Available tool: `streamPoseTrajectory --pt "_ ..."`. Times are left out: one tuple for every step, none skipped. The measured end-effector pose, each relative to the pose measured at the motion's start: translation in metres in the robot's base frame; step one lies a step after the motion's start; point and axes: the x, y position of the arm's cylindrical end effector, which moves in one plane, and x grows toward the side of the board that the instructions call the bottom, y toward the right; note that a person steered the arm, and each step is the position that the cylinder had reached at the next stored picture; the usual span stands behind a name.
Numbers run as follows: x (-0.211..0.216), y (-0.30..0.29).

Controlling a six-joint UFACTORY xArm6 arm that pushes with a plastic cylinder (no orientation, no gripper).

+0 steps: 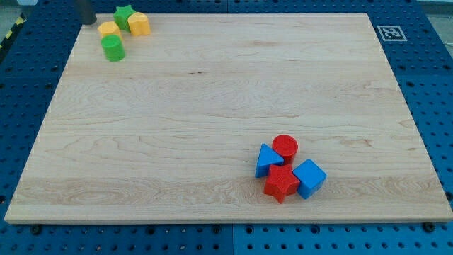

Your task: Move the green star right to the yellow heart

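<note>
The green star (124, 15) sits at the view's top left corner of the wooden board (226, 106). A yellow block (139, 24) touches it on its right. A second yellow block (108, 30), which looks like a hexagon, touches it at its lower left. My tip (87, 22) is at the board's top left edge, just left of the hexagonal yellow block and left of the green star, a small gap away from both.
A green cylinder (112, 48) stands just below the left yellow block. At the lower right, a red cylinder (285, 146), blue triangle (267, 160), red star (281, 183) and blue cube (309, 178) are clustered. A marker tag (390, 32) sits at the top right corner.
</note>
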Motion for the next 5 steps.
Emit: streamPoseTrajectory --pt "-0.01 0.0" --pt "-0.019 0.001" --pt "-0.019 0.004" --pt "-0.019 0.021" --pt "-0.019 0.061"
